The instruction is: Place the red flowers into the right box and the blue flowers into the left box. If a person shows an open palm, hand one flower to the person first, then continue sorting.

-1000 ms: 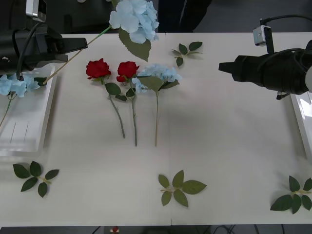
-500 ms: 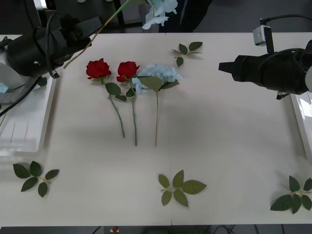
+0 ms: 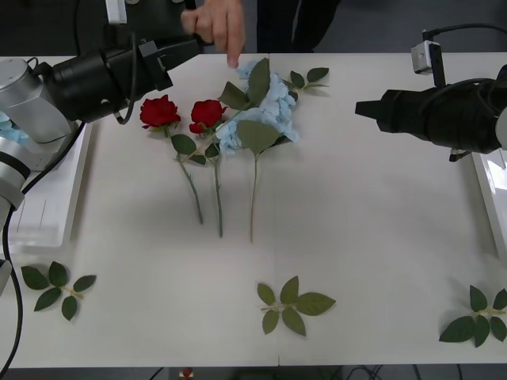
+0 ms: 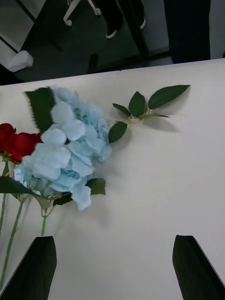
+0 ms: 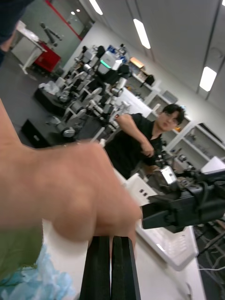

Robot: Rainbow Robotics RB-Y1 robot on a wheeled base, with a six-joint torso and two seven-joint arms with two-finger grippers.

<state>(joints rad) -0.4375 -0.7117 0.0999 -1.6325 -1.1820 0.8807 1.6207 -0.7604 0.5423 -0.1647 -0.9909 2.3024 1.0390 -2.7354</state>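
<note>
Loose leaf sprigs on a white table

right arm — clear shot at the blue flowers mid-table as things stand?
Probably yes. The right gripper hovers open over bare table facing the blue flowers, nothing between. Caveat: a person's hand and the left gripper sit just beyond them.

L hand closed; R hand open.
</note>
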